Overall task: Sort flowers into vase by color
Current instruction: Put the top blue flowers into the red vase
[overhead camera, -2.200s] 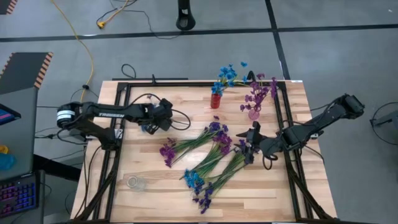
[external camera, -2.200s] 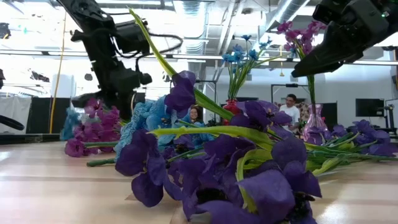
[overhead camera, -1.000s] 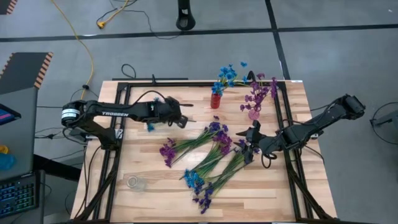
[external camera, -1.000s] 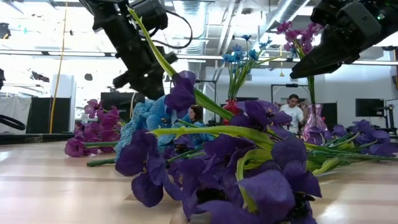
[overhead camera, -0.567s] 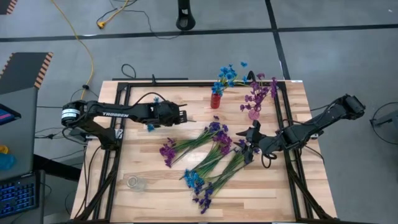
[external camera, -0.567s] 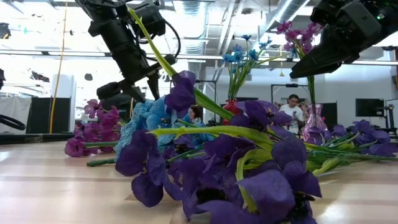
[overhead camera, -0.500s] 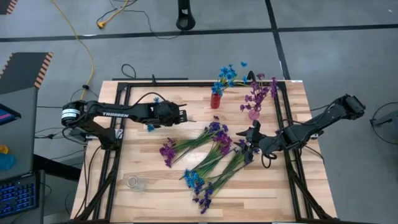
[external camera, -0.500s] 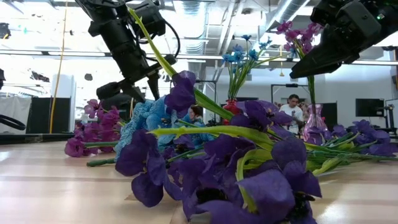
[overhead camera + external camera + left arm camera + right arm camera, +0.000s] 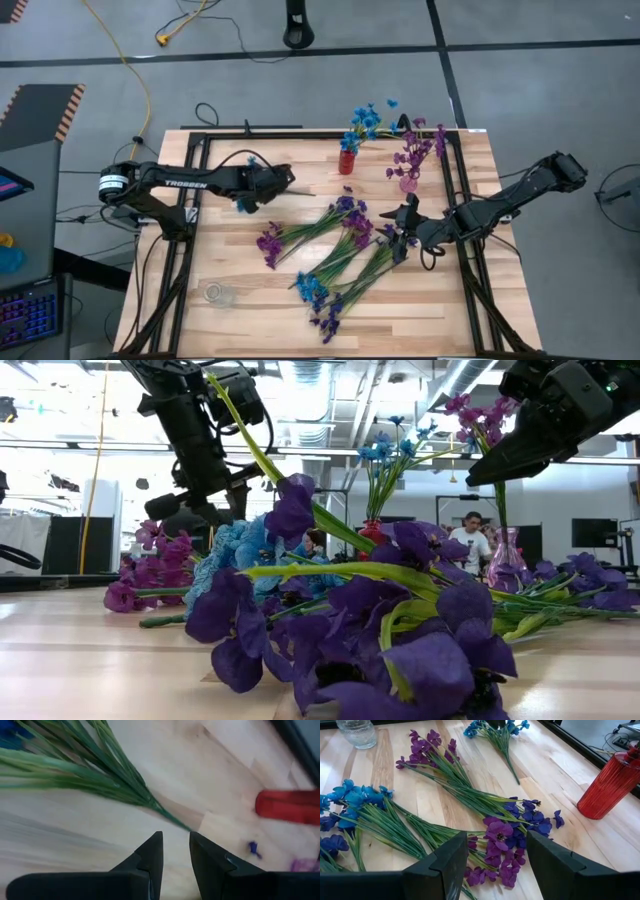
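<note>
A red vase (image 9: 347, 161) at the far edge of the tabletop (image 9: 240, 260) holds blue flowers (image 9: 367, 117). Just beside it, a pink vase (image 9: 408, 183) holds magenta flowers (image 9: 416, 148). A clear glass jar (image 9: 219, 293) stands well apart, near the front edge. Loose flowers (image 9: 335, 250) lie in front of the red vase. The left claw (image 9: 287, 177), narrow and holding nothing, hangs left of the red vase. The right claw (image 9: 401, 235), wide and holding nothing, hovers over the loose flowers. A person (image 9: 466, 538) stands in the room behind.

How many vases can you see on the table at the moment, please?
3: a red vase at the far edge holding blue flowers, a pinkish vase just right of it holding magenta flowers, and an empty clear glass vase near the front left corner.
</note>
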